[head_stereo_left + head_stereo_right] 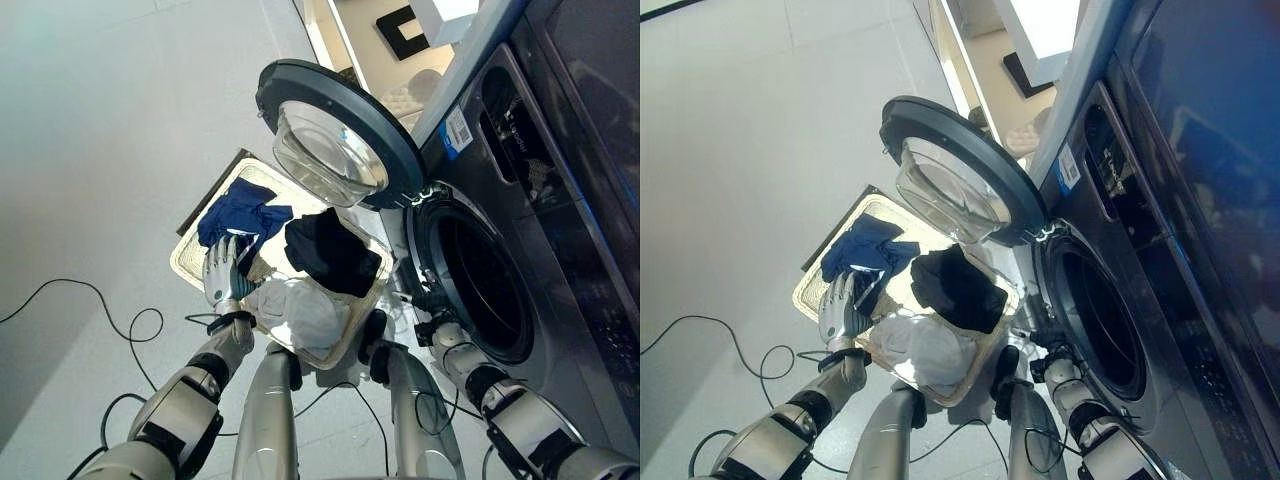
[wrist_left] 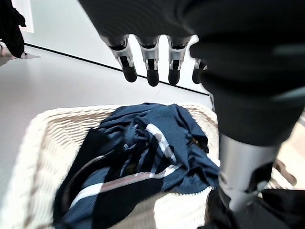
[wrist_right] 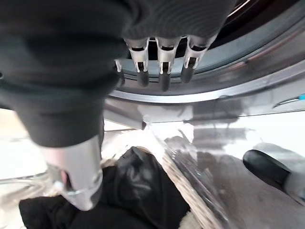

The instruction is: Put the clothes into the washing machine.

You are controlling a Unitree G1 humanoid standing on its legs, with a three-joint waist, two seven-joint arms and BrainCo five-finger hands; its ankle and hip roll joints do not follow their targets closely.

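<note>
Blue garment (image 1: 240, 212), black garment (image 1: 330, 252), white garment (image 1: 296, 308) lay in wicker basket (image 1: 190, 268) beside washing machine (image 1: 520, 230), door (image 1: 335, 130) swung open. Left hand (image 1: 225, 272) hovered over blue garment, fingers straight, empty. Right hand (image 1: 432, 322) near drum opening (image 1: 480, 280), fingers relaxed, empty.

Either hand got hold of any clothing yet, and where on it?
Nothing is held. The left hand hovers open above the blue garment in the basket; the right hand is open by the washer opening.

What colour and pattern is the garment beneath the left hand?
Navy blue garment with white stripes, clearest in the left wrist view.
</note>
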